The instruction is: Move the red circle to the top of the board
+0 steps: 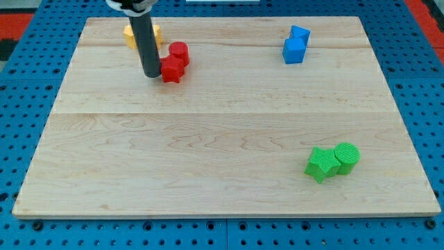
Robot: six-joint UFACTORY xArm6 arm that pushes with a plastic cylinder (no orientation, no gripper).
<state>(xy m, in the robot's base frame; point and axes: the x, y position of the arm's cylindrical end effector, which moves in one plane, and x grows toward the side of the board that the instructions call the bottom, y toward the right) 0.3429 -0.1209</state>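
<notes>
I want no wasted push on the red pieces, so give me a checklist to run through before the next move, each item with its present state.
1. My tip is on the board: ok.
2. Tip is next to the red star-like block, on its left side: ok; actual contact: cannot tell.
3. Red circle is found, touching the red star-like block, toward the view's top right of it: ok.
4. Tip sits below the red circle for an upward push: not ok, the other red block is between.
5. Path to the top edge above the circle is free: ok.
6. Yellow block, behind the rod, stays out of the way: cannot tell.
</notes>
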